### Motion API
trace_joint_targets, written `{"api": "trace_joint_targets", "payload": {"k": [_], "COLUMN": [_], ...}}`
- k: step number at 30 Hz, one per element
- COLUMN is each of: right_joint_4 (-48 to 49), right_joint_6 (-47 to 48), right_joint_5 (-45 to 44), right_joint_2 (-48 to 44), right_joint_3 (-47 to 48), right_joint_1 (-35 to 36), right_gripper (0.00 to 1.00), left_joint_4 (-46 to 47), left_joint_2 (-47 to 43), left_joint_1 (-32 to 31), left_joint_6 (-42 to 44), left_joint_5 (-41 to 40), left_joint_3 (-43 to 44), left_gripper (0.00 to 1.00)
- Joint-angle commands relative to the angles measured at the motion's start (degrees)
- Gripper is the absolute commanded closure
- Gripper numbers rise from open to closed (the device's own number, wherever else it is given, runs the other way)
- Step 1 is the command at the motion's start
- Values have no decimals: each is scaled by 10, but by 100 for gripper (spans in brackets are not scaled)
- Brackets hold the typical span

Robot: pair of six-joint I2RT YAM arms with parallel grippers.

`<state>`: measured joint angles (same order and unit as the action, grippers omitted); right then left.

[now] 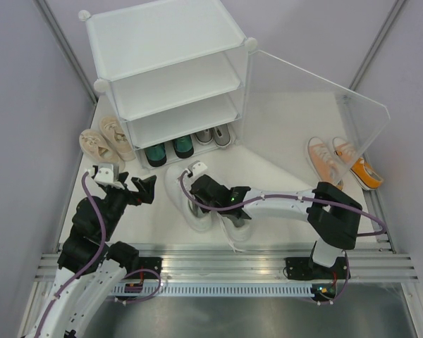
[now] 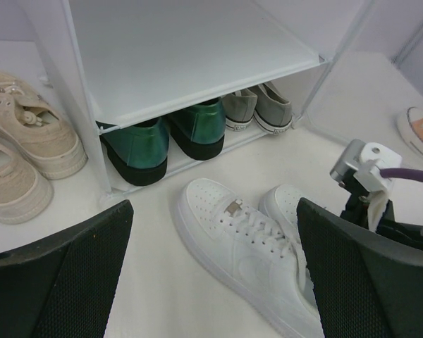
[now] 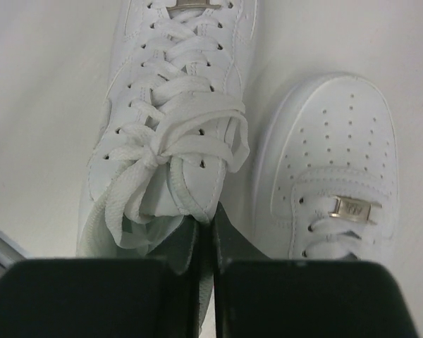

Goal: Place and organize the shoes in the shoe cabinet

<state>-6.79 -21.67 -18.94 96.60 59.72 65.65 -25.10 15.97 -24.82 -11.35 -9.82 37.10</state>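
White tabletop (image 1: 282,162), left claw (image 1: 142,189) spread empty, right claw (image 3: 206,274) clenched at tongue of white sneaker (image 3: 169,105), pinch unclear.

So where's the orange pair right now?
Top view, far right: the orange pair sits beside the cabinet's open clear door, outside the shelves.

The shoe cabinet (image 1: 166,42) stands at the back of the table (image 1: 282,158). On its bottom shelf sit a first pair (image 1: 182,147) at the left and a second pair (image 1: 223,134) at the right. A third pair (image 1: 116,137) lies left of the cabinet, a fourth pair (image 1: 177,191) in front, and a fifth pair (image 1: 324,162) to its right by the open door (image 1: 317,91).
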Motion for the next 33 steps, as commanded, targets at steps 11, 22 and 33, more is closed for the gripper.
{"api": "trace_joint_targets", "payload": {"k": [11, 22, 33], "right_joint_4": [26, -41, -40], "right_joint_6": [30, 8, -17], "right_joint_5": [18, 2, 35], "right_joint_2": [-4, -70, -135], "right_joint_3": [52, 44, -15], "right_joint_1": [-8, -8, 28], "right_gripper": [61, 47, 37], "left_joint_4": [23, 22, 22], "left_joint_2": [1, 2, 5], "left_joint_1": [-3, -3, -2], "left_joint_6": [23, 24, 24], "left_joint_5": [10, 6, 1], "left_joint_3": [-3, -4, -3], "left_gripper": [0, 0, 0]}}
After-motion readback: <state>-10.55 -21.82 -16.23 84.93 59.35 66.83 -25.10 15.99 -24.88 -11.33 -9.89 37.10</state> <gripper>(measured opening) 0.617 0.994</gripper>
